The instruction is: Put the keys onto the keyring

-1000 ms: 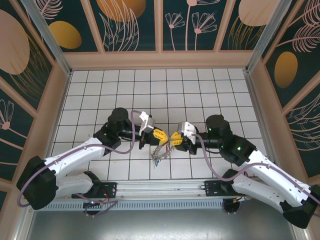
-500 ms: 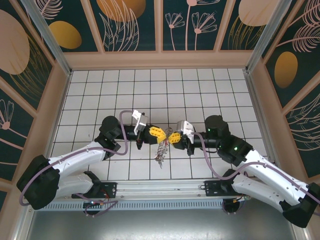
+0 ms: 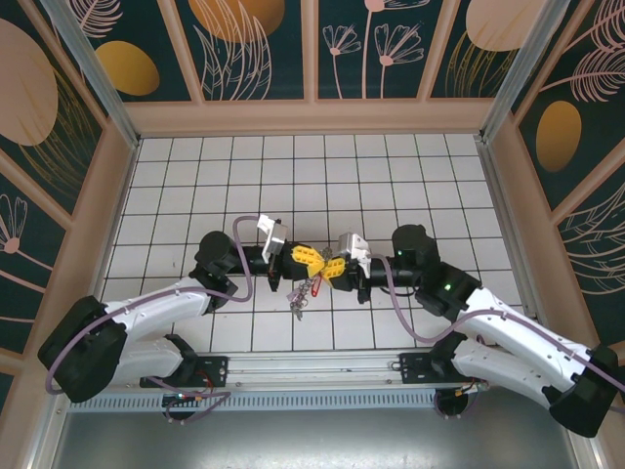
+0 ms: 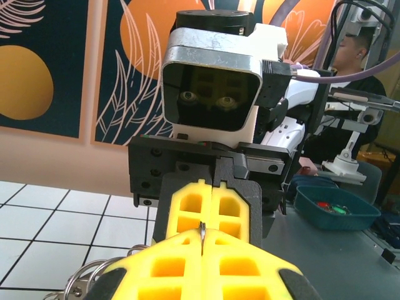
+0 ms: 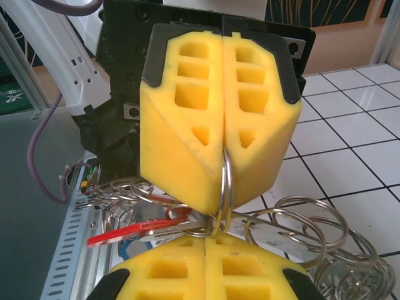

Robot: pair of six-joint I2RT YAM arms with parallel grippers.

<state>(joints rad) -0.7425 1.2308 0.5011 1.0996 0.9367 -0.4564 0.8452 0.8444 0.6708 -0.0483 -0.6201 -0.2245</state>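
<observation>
Over the middle of the white-tiled table [image 3: 391,186], nosed tip to tip: left gripper [image 3: 314,262] clamped shut on 1 thin loop of the keyring [image 5: 226,181], right gripper [image 3: 332,268] closed tight against that same loop, cannot tell whether pinching it. Dangling just beneath both, remaining silvery rings and 1 red key [image 5: 125,234].

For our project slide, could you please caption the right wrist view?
Both shut, the left gripper and right gripper pinch one split ring between them, a red key among the other rings.
</observation>
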